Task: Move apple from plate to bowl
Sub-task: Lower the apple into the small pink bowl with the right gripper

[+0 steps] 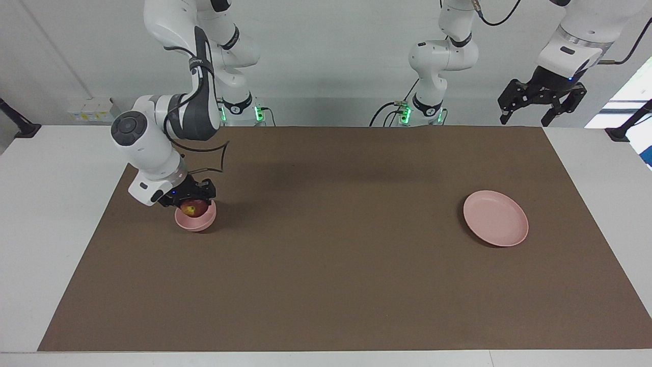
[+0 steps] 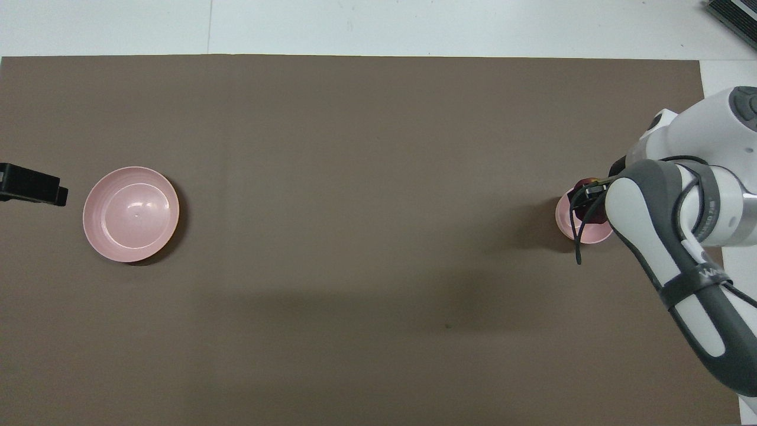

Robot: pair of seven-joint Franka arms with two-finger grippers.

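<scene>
Above the bowl [image 1: 196,220] we saw the apple [image 1: 193,207], our right hand [image 1: 189,203] clasping it. At three o'clock on the bench [image 1: 326,285] lay the bare plate [image 1: 495,218]; our left hand [image 1: 542,102] waited aloft, fingers spread wide.

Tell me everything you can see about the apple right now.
The apple is small, round and dark red with a yellowish patch on the side toward the facing camera. It hangs above the bowl, at the right arm's end of the table, with the right gripper directly over it, jaws on either side. They grip it. From overhead only a dark red sliver shows beside the arm. The plate is bare.
</scene>
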